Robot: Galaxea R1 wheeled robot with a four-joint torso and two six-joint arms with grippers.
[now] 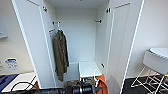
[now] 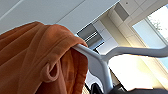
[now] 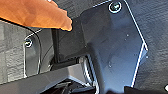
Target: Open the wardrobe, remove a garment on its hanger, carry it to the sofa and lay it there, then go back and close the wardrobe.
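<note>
The wardrobe (image 1: pixel 75 37) stands right in front of me with both white doors swung wide and its white interior showing. Low in the head view, the orange garment (image 1: pixel 103 83) hangs on the white hanger (image 1: pixel 95 75), off the rail and in front of the wardrobe's floor. My left gripper (image 1: pixel 97 88), at the end of the dark arm, is shut on the hanger's neck. In the left wrist view the orange garment (image 2: pixel 32 57) drapes over the hanger (image 2: pixel 97 62), very close. A fold of orange garment (image 3: pixel 35 13) crosses the right wrist view.
An olive-green garment (image 1: pixel 60 55) hangs on its own hanger at the left end of the rail. A white box shelf (image 1: pixel 88 68) sits on the wardrobe floor. A white chair (image 1: pixel 157 61) on wire legs stands to the right. Cables and a white surface (image 1: pixel 22 78) lie lower left.
</note>
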